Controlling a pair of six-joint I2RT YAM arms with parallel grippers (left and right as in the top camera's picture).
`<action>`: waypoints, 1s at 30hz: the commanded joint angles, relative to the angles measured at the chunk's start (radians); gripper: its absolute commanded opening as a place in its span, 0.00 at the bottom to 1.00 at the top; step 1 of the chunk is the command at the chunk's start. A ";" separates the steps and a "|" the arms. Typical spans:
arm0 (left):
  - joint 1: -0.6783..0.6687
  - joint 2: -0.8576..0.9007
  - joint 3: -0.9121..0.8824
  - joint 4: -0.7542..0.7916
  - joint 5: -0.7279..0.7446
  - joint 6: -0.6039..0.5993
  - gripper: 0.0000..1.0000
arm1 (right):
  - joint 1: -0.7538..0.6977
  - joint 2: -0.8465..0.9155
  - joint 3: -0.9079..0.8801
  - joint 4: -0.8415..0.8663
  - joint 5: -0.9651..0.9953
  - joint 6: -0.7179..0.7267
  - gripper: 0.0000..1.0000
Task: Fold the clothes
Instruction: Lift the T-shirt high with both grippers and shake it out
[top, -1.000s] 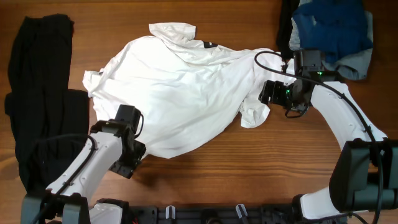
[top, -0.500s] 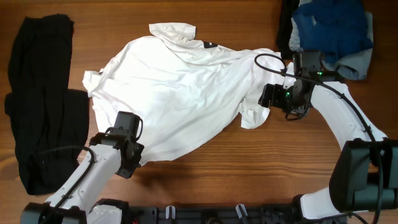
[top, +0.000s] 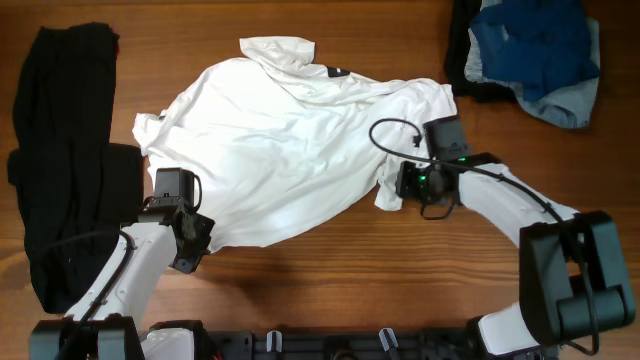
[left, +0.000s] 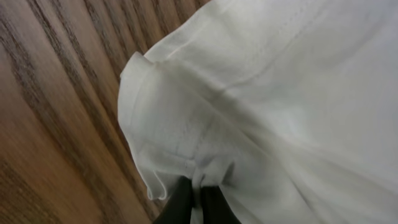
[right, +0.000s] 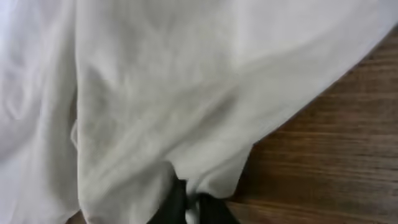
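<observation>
The clothes, a large wrinkled white shirt (top: 280, 150) with a small black neck label (top: 336, 72), lie spread across the middle of the table. My left gripper (top: 200, 228) is shut on the shirt's lower left hem; the left wrist view shows its dark fingers (left: 180, 202) pinching a bunched fold of hem (left: 186, 143). At the shirt's right edge my right gripper (top: 397, 185) is shut on the cloth, its fingers (right: 174, 202) clamping a fold of white fabric (right: 186, 112) just above the wood.
A long black garment (top: 65, 160) lies down the table's left side, close to my left arm. A pile of dark-blue and light-blue garments (top: 535, 55) sits at the back right corner. Bare wooden tabletop (top: 400, 270) runs along the front.
Both grippers have shut on the shirt's edges. The left one has moved left and the right one left and forward.
</observation>
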 joint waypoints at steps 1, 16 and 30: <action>0.009 0.012 -0.006 0.026 -0.001 0.119 0.04 | -0.026 0.014 -0.014 -0.025 0.041 0.045 0.05; 0.009 -0.034 1.093 -0.438 0.012 0.547 0.04 | -0.426 -0.255 0.962 -0.584 -0.035 -0.243 0.04; 0.009 -0.116 1.619 -0.499 0.103 0.565 0.04 | -0.582 -0.434 1.340 -0.792 -0.035 -0.348 0.04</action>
